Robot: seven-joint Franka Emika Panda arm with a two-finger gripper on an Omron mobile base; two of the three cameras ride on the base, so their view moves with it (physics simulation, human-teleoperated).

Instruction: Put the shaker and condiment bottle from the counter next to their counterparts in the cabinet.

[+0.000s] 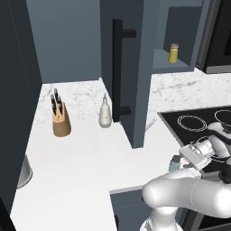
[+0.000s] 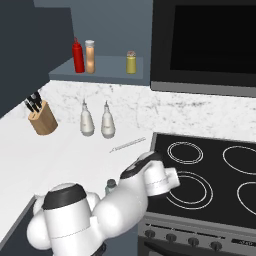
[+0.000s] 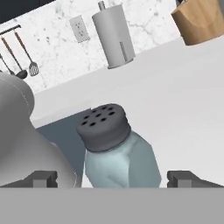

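Shaker (image 3: 116,151) | upright on counter (image 3: 175,105) edge (dark cap up) | gripper (image 3: 113,178) spread wide, flanking it

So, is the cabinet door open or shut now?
Open. The cabinet door swings out over the counter, and the yellow jar on the shelf inside is visible.

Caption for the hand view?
Open gripper straddles the shaker at the counter edge.

shaker (image 3: 117,151) on counter (image 3: 175,100) edge, between the fingers (image 3: 41,178)
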